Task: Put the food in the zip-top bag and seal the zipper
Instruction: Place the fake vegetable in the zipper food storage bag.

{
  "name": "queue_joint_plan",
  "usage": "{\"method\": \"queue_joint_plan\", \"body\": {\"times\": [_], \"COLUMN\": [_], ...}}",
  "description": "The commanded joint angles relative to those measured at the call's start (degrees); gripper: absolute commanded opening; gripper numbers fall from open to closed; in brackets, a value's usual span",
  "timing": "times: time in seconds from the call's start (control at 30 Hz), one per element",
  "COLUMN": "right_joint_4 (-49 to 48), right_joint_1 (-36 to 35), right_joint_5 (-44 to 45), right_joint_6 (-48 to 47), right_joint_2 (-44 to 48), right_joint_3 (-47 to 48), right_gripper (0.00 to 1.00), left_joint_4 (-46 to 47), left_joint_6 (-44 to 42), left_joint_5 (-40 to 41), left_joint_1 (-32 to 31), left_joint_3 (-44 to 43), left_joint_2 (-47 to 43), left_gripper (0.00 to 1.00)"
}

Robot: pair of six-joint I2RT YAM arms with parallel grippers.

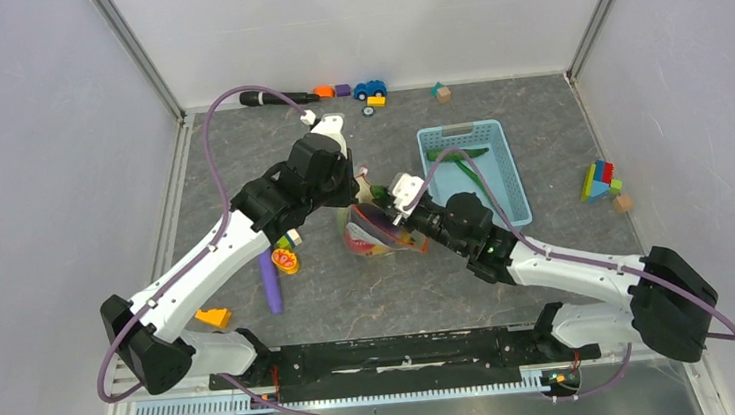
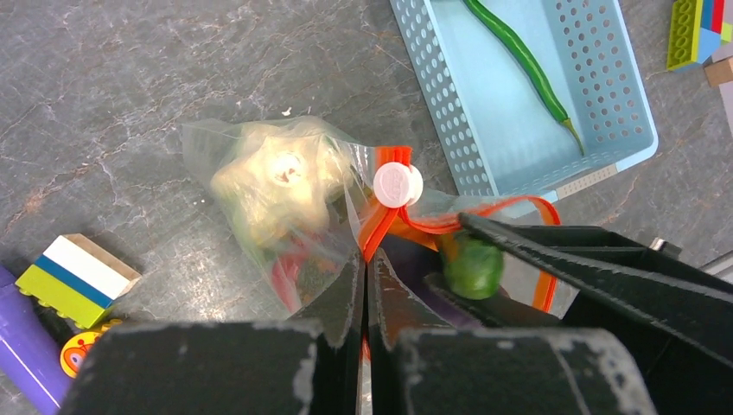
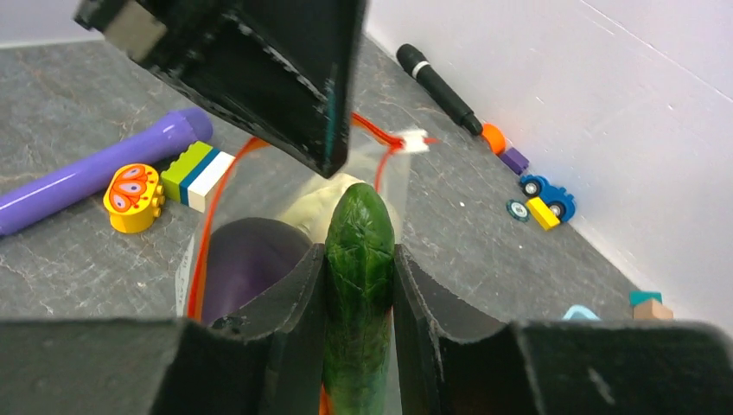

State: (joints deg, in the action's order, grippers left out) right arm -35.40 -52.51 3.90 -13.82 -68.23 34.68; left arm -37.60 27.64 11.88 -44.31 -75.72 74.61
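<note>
On my right wrist camera, nearest in frame, the right gripper (image 3: pixel 359 259) is closed part-way on the green cucumber (image 3: pixel 360 229), whose tip is at the mouth of the zip-top bag (image 3: pixel 391 186). Only this view looks into that mouth: the purple eggplant (image 3: pixel 246 259) lies at lower left and the pale cabbage (image 3: pixel 321 206) beyond it. The left wrist camera shows what that view hides. The left gripper (image 2: pixel 365 259) is pinched fully closed on the orange-red zipper (image 2: pixel 380 226), just beside its white slider (image 2: pixel 398 184). At that frame's upper right, the light blue basket (image 2: pixel 423 69) holds one long green pod (image 2: pixel 519 60). The top view puts the bag mid-frame above the surface (image 1: pixel 238 149), with both grippers meeting at it.
</note>
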Motion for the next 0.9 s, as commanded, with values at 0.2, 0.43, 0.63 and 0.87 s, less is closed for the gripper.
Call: {"method": "queue_joint_plan", "body": {"times": [0.2, 0.43, 0.63, 0.87], "right_joint_4": [24.6, 32.1, 37.3, 40.1], "right_joint_1": [-0.3, -0.4, -0.3, -0.3], "right_joint_5": [2.9, 7.0, 5.1, 17.1], "right_joint_6": [-3.0, -0.2, -6.2, -4.6], "right_joint_2": [-11.9, -14.9, -14.7, -17.4], "right_joint_3": [18.3, 23.5, 22.4, 24.2], "right_gripper": [0.00, 0.00, 0.00, 0.00], "left_joint_4": [5.1, 6.2, 7.8, 10.1], "left_joint_6": [0.0, -0.4, 0.9, -0.1], "left_joint_5": [-2.6, -1.9, 1.2, 2.0], "left_joint_1": [0.2, 0.2, 0.2, 0.2], "left_joint_3": [-4.2, -3.7, -3.1, -3.4], "left_joint_2": [-1.3, -2.2, -2.6, -3.7], "left_gripper": [0.02, 0.02, 0.02, 0.02]}}
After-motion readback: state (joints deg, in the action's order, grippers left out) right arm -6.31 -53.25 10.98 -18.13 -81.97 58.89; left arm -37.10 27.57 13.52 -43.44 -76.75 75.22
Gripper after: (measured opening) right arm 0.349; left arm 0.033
